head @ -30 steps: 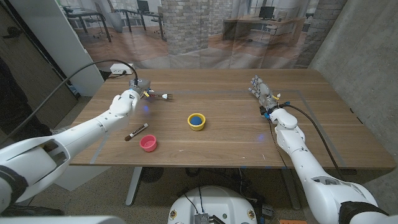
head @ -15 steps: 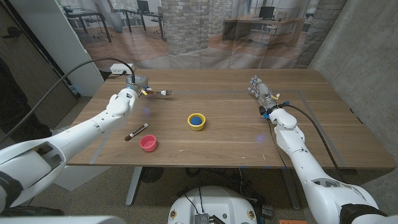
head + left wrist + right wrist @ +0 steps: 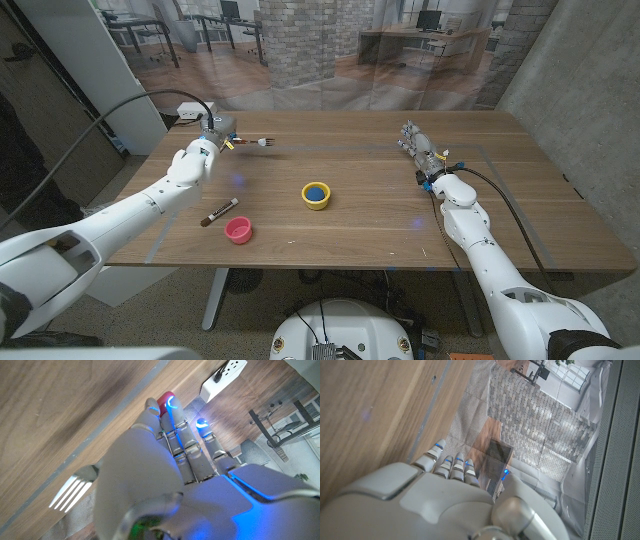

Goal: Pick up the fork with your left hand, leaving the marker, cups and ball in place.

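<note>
- Overhead, my left hand [image 3: 204, 146] grips the fork [image 3: 252, 144] at the table's [image 3: 380, 215] far left, tines pointing right; I should lift straight, clear of the marker [image 3: 220, 211] and cups.
- Wristward, tines [image 3: 73, 493] jut beside my closed fingers [image 3: 172, 435]; I'd keep the grip firm.
- Right hand [image 3: 420, 505]: fingers extended, holding nothing.

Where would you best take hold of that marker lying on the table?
Probably at the middle of its barrel, from above: the marker lies flat and slanted on the table, with bare wood along both long sides for fingers. The pink cup sits close to one end.
</note>
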Robot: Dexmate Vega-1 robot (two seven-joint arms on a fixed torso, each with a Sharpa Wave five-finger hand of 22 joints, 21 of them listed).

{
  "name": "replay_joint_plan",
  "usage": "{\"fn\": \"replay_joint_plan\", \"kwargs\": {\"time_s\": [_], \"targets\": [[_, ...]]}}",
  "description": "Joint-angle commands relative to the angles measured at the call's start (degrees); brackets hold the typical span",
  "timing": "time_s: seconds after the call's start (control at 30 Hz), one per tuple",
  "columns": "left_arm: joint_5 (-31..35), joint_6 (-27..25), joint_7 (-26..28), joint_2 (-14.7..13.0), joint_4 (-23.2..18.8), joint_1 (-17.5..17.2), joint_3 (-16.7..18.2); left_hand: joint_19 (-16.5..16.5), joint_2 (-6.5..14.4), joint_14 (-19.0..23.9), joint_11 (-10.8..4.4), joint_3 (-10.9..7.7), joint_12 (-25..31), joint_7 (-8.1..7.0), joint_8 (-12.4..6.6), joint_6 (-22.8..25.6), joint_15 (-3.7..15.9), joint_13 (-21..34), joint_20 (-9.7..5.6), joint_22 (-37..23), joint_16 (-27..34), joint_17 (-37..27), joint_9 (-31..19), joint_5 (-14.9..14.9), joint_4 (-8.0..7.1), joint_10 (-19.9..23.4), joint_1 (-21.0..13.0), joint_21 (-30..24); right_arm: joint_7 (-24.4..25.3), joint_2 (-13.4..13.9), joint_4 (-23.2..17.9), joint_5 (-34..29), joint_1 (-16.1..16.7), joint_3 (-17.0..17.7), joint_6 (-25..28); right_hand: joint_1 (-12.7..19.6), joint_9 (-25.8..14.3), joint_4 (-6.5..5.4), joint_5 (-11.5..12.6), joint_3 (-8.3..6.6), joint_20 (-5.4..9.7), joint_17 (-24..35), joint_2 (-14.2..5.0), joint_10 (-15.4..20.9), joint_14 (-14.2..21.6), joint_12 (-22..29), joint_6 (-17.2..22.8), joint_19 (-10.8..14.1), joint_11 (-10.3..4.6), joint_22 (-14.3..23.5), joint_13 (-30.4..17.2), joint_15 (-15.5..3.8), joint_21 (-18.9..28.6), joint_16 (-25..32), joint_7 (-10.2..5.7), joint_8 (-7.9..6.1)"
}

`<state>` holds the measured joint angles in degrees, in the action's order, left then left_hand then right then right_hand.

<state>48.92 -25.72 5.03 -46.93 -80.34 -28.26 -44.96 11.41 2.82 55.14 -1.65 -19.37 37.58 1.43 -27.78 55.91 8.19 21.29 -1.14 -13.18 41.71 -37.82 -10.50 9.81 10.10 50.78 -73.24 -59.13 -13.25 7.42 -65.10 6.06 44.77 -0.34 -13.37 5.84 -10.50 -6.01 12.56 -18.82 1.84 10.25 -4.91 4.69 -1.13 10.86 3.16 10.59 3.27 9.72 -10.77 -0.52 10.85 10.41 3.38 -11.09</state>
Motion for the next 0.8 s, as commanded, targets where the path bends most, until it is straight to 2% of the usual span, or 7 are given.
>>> {"fn": "replay_joint_plan", "kwargs": {"time_s": [0.03,0.8], "targets": [[-0.4,-0.2,2.3,-0.2,-1.8,-1.4,2.1,-0.2,0.7,0.6,-5.93,-1.18,0.3,-1.02,-0.45,7.6,4.57,5.1,-0.24,-0.2,-0.1,-0.3,-0.6,0.1,-0.92,10.0,-0.6,-0.5,0.2,0.1,-0.4,-0.1,0.1,-0.3,0.0,0.1,-0.1,0.09,0.6,-0.08,-0.04,0.1,0.51,0.3,0.0,0.4,0.0,0.3,0.27,0.1,-0.2,0.35,0.2,0.2,0.42,-0.06],[-2.0,0.0,7.3,-0.2,-3.6,-3.4,5.4,-0.6,0.5,1.0,-5.83,-1.42,-0.3,-0.88,0.02,7.9,4.48,6.1,-0.36,0.0,-0.7,-1.2,-0.6,0.1,-1.0,10.3,-0.4,-1.6,1.2,0.5,-2.9,-0.8,1.4,-0.8,0.7,0.1,-0.1,0.15,0.6,0.01,-0.04,0.1,0.54,0.4,-0.1,0.4,0.0,0.3,0.3,0.1,-0.2,0.39,0.2,0.2,0.44,-0.06]]}}
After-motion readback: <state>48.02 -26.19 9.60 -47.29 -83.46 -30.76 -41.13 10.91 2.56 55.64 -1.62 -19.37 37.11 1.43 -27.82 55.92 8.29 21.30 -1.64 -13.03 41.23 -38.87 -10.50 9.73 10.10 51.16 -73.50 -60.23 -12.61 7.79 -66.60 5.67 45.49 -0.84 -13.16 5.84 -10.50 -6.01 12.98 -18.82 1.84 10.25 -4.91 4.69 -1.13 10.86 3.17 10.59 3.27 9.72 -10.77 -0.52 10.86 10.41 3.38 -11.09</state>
